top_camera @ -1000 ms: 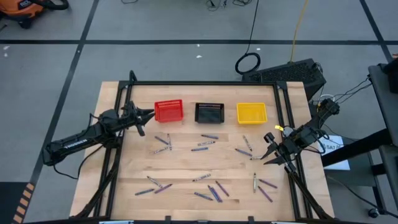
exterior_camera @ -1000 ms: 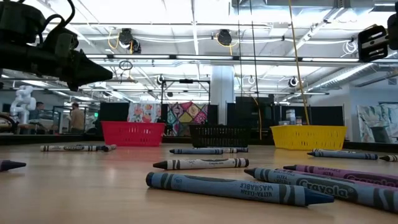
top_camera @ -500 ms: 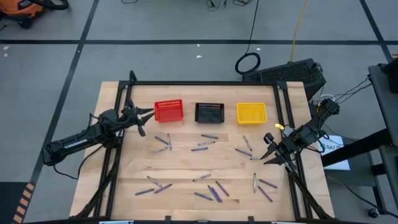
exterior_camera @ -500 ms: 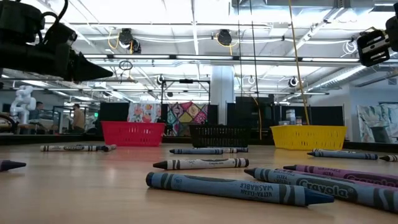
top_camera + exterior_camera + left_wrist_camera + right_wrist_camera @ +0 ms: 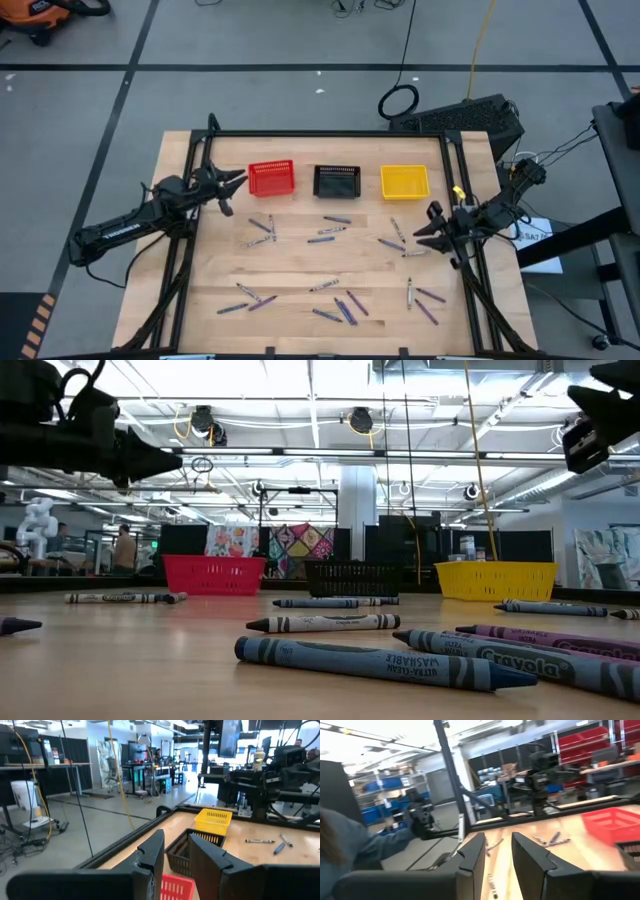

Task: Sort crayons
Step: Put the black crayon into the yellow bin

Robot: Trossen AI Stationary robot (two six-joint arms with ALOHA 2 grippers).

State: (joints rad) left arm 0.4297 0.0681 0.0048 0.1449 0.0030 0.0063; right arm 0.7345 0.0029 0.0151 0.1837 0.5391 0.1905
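Several blue, purple and grey crayons lie flat and scattered on the wooden table, some mid-table (image 5: 320,239) and some near the front (image 5: 345,308); the low view shows them close up (image 5: 380,662). My left gripper (image 5: 238,178) hangs open and empty above the table, just left of the red basket (image 5: 271,178). My right gripper (image 5: 420,237) is open and empty above the crayons at the table's right (image 5: 393,243). In each wrist view the two fingers stand apart with nothing between them: left (image 5: 176,855), right (image 5: 497,852).
Red, black (image 5: 337,180) and yellow (image 5: 404,181) baskets stand in a row along the far side. A black metal frame (image 5: 320,134) runs around the table's edges. A person's sleeve (image 5: 350,855) shows beyond the table in the right wrist view.
My right gripper has gone toward the table's far edge and a little toward its left, over the right-hand crayons. My left gripper has risen slightly beside the red basket. The crayons have not moved.
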